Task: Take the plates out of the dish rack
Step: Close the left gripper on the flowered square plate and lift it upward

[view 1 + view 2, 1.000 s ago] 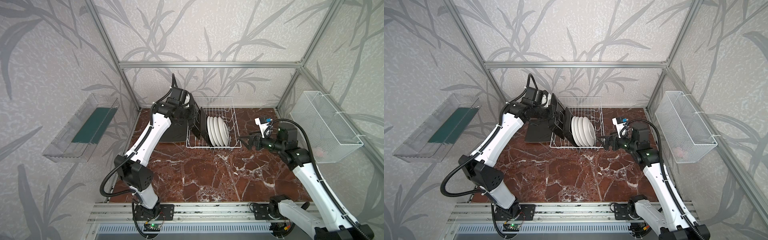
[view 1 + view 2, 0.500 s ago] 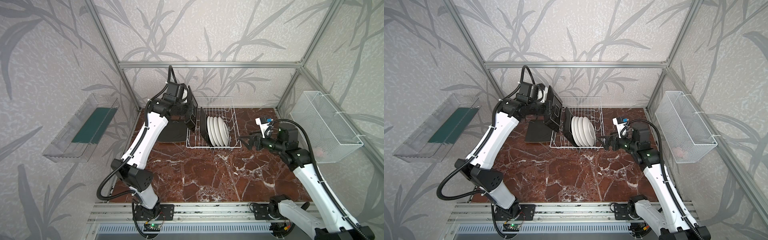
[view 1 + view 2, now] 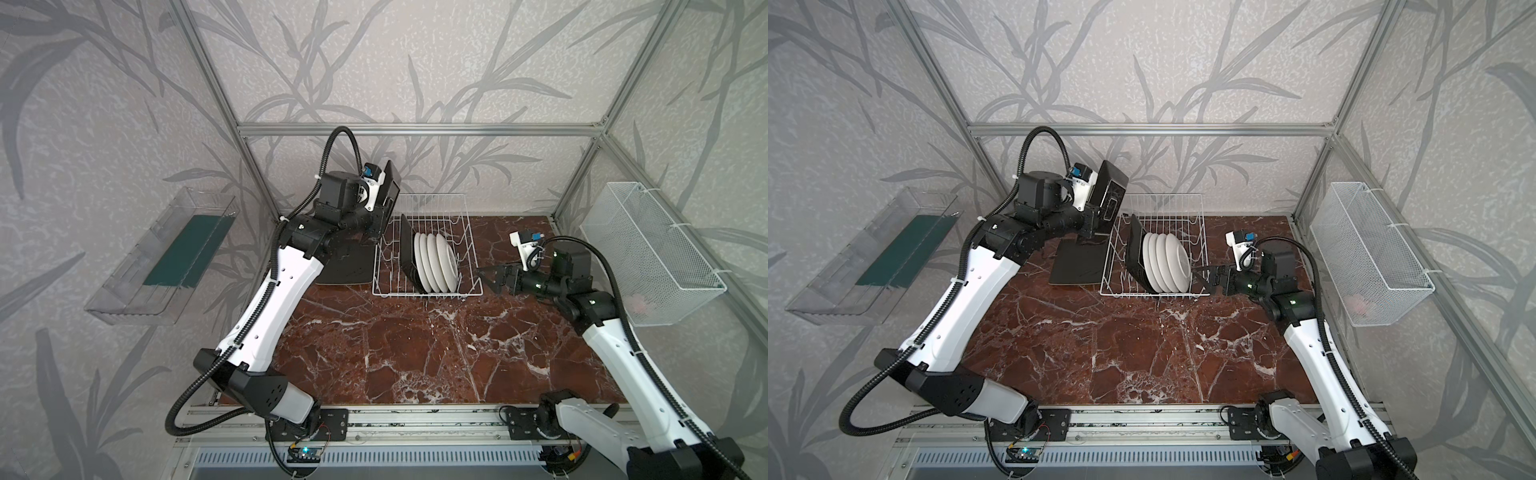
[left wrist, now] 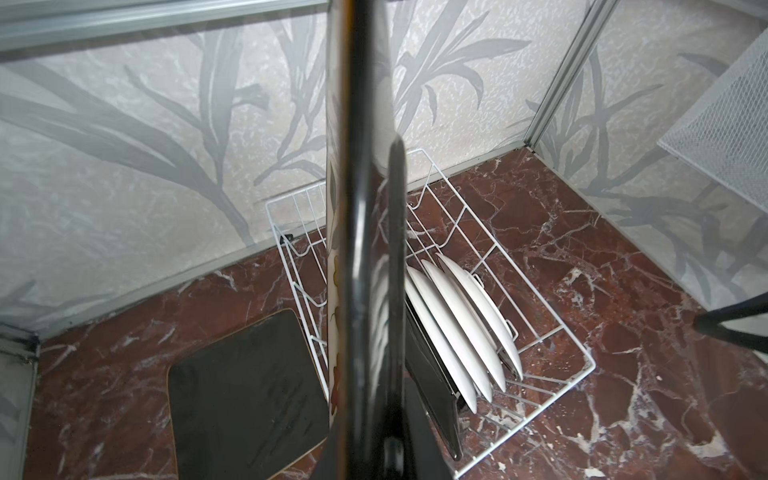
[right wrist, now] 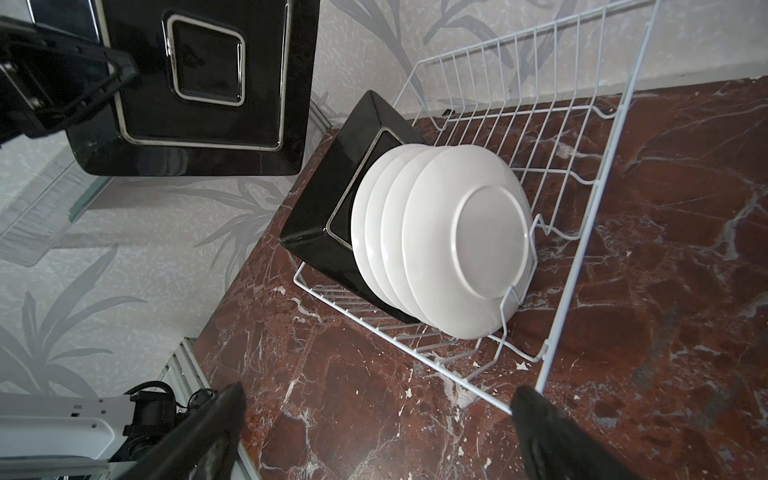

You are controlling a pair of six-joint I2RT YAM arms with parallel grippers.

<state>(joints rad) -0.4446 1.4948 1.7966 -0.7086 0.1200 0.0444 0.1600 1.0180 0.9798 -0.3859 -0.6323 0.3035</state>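
Left end effector [image 5: 118, 72], clamped on a square plate [image 5: 199, 54], has raised it clear of the dish rack [image 3: 428, 294] for passing to the right one; right end effector [image 3: 486, 279] waits, spread apart.

In the left wrist view the held square plate [image 4: 357, 249] is seen only edge-on and out of focus. It is cut off at the top and bottom edges, and a strip of the dish rack [image 4: 558, 320] is hidden behind it. One finger [image 4: 395, 270] of the left gripper [image 5: 114, 77] is blurred against it; the other cannot be made out. The second square plate [image 5: 324, 216] is largely covered by the round plates [image 5: 457, 241], whose fronts are turned away. The fingers of the right gripper [image 5: 378, 392] are blurred and cut by the frame edge. The plate on the table [image 3: 349, 266] is partly covered by the left arm [image 3: 286, 291]. A pinkish item [image 3: 638, 305] in the mesh basket [image 3: 648, 241] is too faint to be identified.
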